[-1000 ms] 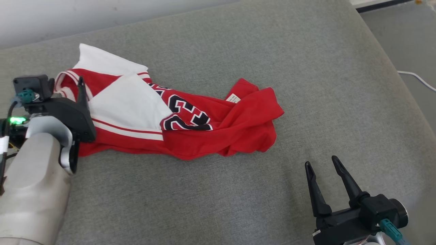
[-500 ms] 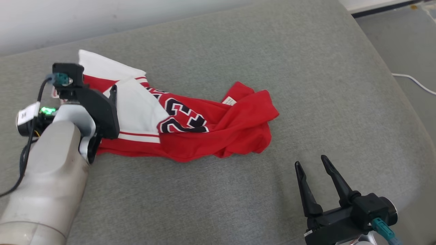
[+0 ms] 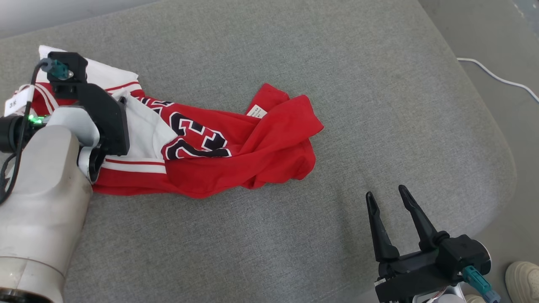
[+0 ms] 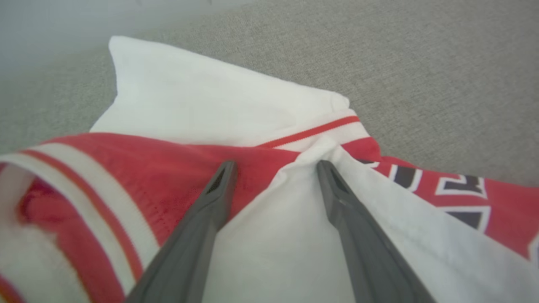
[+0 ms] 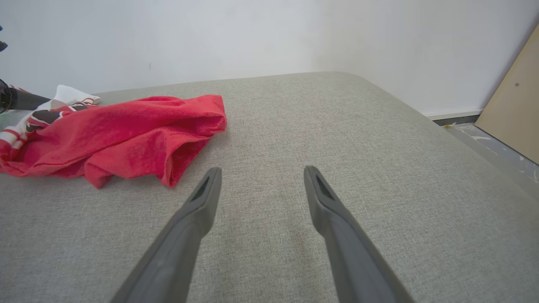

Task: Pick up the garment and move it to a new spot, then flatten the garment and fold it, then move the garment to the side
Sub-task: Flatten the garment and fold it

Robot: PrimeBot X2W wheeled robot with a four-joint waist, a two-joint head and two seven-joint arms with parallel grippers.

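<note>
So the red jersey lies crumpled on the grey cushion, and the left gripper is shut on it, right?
Not quite: the left gripper is open, jaws apart over the jersey, as the left wrist view shows. The jersey does lie crumpled on the grey cushion.

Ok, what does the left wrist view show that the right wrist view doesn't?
Left wrist view: the open left end effector close over the red and white cloth jersey, at a white fold beside striped trim. Right wrist view: the open right end effector above bare grey fabric cushion, a white wall and a tan wooden board. Both: the jersey with its black numerals, lying crumpled on the cushion.
</note>
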